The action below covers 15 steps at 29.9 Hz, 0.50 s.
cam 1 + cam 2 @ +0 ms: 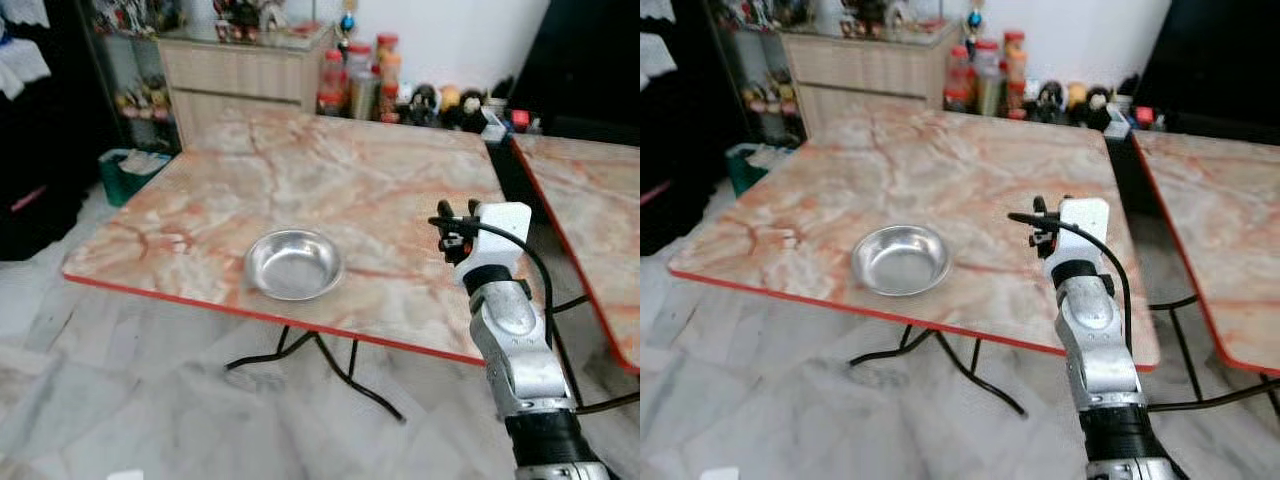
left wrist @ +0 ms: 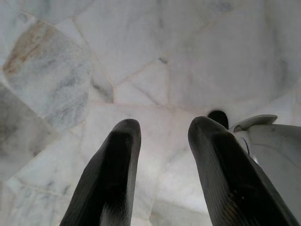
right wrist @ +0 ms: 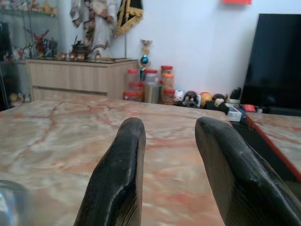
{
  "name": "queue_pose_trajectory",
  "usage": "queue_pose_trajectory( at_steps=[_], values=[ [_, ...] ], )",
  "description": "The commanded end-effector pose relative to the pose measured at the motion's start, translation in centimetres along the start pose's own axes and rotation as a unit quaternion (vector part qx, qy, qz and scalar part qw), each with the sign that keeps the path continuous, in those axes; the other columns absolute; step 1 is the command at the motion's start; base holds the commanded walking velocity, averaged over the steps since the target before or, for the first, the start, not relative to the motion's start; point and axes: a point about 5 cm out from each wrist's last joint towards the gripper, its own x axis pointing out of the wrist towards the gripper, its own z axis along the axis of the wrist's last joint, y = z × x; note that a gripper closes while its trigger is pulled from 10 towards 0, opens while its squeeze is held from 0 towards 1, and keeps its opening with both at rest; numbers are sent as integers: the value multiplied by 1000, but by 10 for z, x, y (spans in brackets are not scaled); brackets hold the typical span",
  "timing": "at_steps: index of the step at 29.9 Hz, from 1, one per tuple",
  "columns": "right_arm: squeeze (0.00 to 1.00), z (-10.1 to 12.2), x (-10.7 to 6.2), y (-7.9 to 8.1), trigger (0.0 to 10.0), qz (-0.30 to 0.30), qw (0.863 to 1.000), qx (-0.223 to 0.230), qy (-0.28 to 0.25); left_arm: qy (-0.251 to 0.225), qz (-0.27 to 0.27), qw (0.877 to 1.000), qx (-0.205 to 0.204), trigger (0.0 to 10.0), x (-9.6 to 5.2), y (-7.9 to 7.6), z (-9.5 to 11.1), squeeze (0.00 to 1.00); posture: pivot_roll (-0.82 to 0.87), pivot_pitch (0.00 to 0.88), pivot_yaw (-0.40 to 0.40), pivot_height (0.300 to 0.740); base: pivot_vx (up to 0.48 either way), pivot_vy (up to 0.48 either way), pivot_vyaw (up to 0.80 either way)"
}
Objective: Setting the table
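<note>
A steel bowl [image 1: 293, 264] sat upright on the marble-patterned table [image 1: 330, 175], close to the near red-trimmed edge and roughly midway along it, its mouth facing up. Being round, it had no long axis to speak of. The tabletop around it was bare toward the far edge and both side edges, leaving wide room on every side of the bowl but the near one.

The right gripper [image 3: 171, 141] was raised over the table's near right corner area, well apart from the bowl and to its right, pointing toward the far edge. Its two black fingers [image 3: 120, 179] stood parted with a clear gap and held nothing. The left gripper [image 2: 162, 155] hung low, pointing down at the pale marble floor [image 2: 141, 70], its fingers likewise spread and empty.

A second table [image 1: 590, 210] of the same pattern stood just beside the first on the right, a narrow gap between them. Beyond the far edge stood a wooden cabinet [image 1: 240, 75] against a white wall, with jars [image 1: 360, 80] and small ornaments lined at about table height beside it. A green bin [image 1: 130, 172] sat near the table's far left corner.
</note>
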Motion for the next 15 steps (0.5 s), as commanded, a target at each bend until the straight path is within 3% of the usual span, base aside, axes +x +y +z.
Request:
queue_pose_trajectory(
  at_steps=[1, 3, 15],
  values=[
    [0, -3, -2, -9, 10000, -11, 1000, -1, 9, -3, -12, 1000, 2, 10000, 0, -8, 2, 0, 5, 0, 4, 732, 0, -480, -800],
    [0, -3, -2, -9, 10000, -11, 1000, -2, 9, -3, -12, 1000, 2, 10000, 0, -8, 2, 0, 5, 0, 4, 732, 0, -480, -800],
    [0, 3, -1, -1, 10000, 9, 1000, -6, -8, -3, -15, 1000, -2, 10000, 1, -11, 5, 0, 4, 0, 3, 732, 0, -480, 0]
  ],
)
